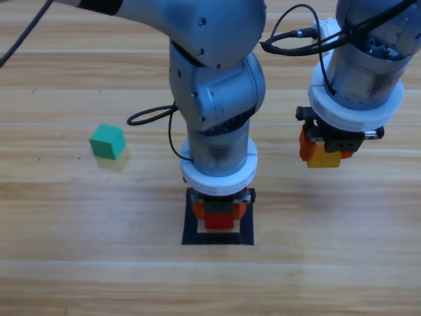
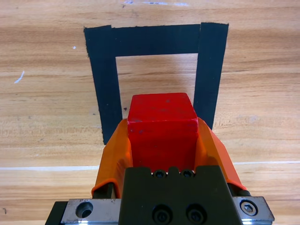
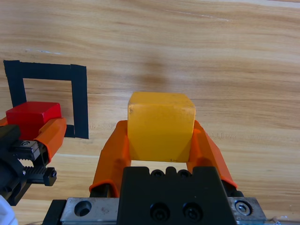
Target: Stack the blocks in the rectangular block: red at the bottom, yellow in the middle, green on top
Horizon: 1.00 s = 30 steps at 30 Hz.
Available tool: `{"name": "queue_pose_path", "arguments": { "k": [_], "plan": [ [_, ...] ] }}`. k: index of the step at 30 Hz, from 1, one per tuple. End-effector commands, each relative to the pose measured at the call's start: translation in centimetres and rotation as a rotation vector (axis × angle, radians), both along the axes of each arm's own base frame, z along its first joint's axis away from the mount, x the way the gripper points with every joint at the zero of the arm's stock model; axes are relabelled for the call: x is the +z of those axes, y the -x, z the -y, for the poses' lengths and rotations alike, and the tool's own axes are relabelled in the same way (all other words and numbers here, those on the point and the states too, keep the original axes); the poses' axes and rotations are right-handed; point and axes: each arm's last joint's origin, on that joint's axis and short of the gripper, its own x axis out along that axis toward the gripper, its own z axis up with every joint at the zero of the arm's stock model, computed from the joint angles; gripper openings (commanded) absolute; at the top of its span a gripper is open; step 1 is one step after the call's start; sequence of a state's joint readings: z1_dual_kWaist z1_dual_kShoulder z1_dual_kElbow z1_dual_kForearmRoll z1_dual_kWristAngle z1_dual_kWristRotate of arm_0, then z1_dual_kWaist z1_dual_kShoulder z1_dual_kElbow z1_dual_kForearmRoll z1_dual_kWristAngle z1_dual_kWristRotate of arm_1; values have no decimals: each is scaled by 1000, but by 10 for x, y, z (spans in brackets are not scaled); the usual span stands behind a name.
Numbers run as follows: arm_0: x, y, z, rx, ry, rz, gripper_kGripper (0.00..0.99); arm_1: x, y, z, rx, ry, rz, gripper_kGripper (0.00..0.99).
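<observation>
My left gripper (image 1: pixel 218 217) is shut on the red cube (image 2: pixel 161 126) and holds it over the black tape rectangle (image 2: pixel 107 79); whether the cube touches the wood inside I cannot tell. The red cube (image 1: pixel 218 220) shows just below the left wrist in the high view, inside the outline (image 1: pixel 191 232). To the right, my right gripper (image 1: pixel 322 155) is shut on the yellow cube (image 3: pixel 161 125) and carries it above the table, apart from the rectangle (image 3: pixel 79 98). The yellow cube (image 1: pixel 323 158) pokes out under the right wrist. The teal-green cube (image 1: pixel 107 141) lies alone on the wood at the left.
Black cables (image 1: pixel 154 115) loop beside the left arm and above the right wrist. Bare wooden table (image 1: pixel 79 263) surrounds the rectangle in front and on both sides.
</observation>
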State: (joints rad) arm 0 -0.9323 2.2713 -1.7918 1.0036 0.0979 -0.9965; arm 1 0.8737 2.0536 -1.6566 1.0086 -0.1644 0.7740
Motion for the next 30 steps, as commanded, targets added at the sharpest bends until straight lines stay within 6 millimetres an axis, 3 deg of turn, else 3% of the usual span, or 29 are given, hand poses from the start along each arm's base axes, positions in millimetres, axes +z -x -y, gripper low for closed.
{"name": "queue_pose_path", "arguments": {
  "k": [1, 30],
  "plan": [
    [-26, 4, 13, -36, -37, -14, 40, -3, -3, 8, -13, -1, -6, 0],
    [-38, 3, 15, -44, -57, -27, 41, -3, -3, 8, -11, -5, -7, 0]
  ]
}}
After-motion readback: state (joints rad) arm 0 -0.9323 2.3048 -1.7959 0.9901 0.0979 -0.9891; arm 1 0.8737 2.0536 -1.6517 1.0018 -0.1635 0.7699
